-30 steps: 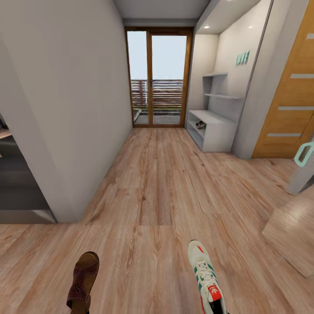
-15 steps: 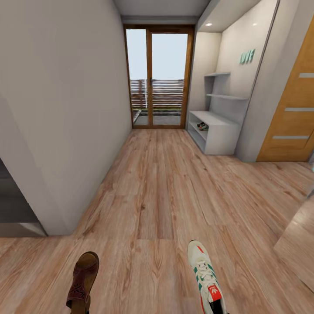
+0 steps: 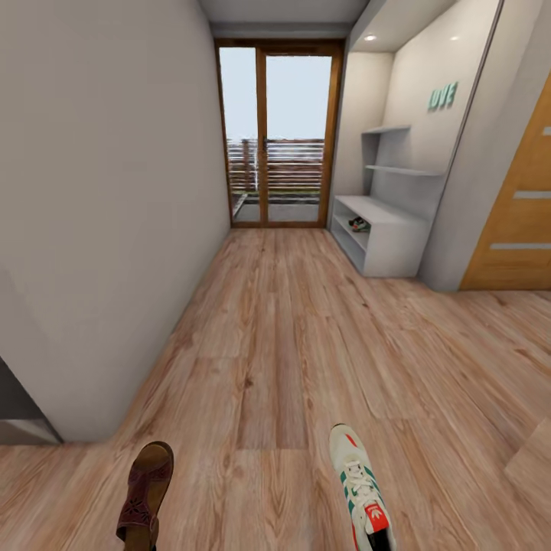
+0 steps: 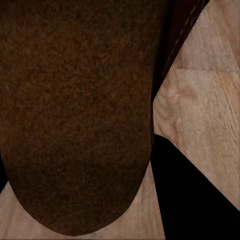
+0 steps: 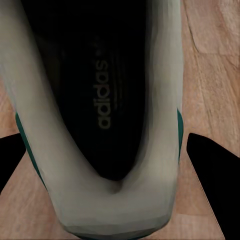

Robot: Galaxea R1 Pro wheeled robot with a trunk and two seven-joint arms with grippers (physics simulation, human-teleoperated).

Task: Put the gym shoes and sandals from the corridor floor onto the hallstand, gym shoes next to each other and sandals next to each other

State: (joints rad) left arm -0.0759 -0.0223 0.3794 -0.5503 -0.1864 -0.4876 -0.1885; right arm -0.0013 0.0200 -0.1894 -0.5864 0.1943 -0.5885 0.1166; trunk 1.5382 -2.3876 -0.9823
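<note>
A dark brown sandal point(image 3: 145, 493) hangs low at the left of the head view, over the corridor floor point(image 3: 283, 344). Its footbed point(image 4: 75, 115) sits close up in the left wrist view, and my left gripper point(image 4: 85, 195) is shut on it. An off-white gym shoe point(image 3: 360, 482) with green stripes and a red tongue hangs at the lower right. My right gripper point(image 5: 112, 172) is shut on its heel, with dark fingers point(image 5: 212, 175) on either side. The light-grey hallstand point(image 3: 386, 237) stands far ahead on the right. A second gym shoe point(image 3: 357, 224) lies in its upper slot.
A grey wall point(image 3: 99, 191) runs along the left, with a corner near the lower left. Glass doors point(image 3: 279, 130) close the corridor's far end. A wooden door point(image 3: 520, 222) is on the right nearer than the hallstand, which has floating shelves point(image 3: 402, 170) above it.
The whole view has shifted: the left wall corner and the right-hand door slid outward as the camera advanced. The sandal and gym shoe keep their places in the picture.
</note>
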